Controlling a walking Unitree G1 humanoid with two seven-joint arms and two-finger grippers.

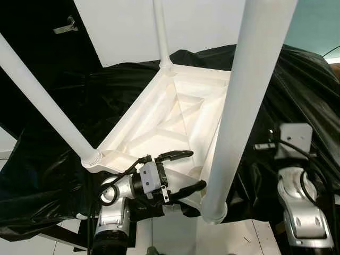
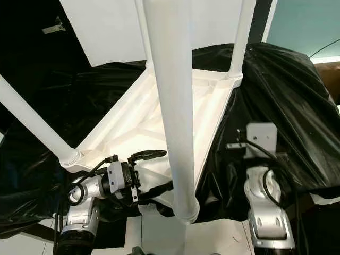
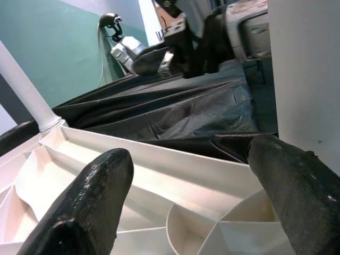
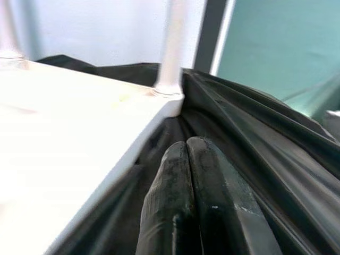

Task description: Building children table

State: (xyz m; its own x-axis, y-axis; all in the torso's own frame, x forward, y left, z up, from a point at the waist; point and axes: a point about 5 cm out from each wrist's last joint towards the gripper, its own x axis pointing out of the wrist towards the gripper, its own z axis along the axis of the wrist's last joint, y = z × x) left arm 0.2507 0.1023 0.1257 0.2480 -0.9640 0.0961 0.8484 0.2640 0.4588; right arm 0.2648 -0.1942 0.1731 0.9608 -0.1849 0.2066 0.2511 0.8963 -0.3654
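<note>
The white plastic table (image 1: 133, 119) lies upside down on a black sheet, its ribbed underside facing up. Its white legs stand up from the corners: a thick near right leg (image 1: 239, 122), a near left leg (image 1: 48, 101) and two far legs (image 1: 161, 32). My left gripper (image 1: 194, 169) is open at the table's near edge, both fingers side by side above the underside, just left of the near right leg's base (image 3: 308, 69). Nothing is held between its fingers (image 3: 90, 207). My right gripper (image 4: 191, 196) is shut on nothing, low beside the table's right edge over the sheet.
Crumpled black plastic sheet (image 1: 297, 79) covers the surface around and under the table. A white board (image 1: 122, 32) leans behind it, with a teal wall (image 2: 303, 26) at the right. Pale floor (image 1: 175, 234) shows in front. My right arm (image 1: 300, 212) stands at the lower right.
</note>
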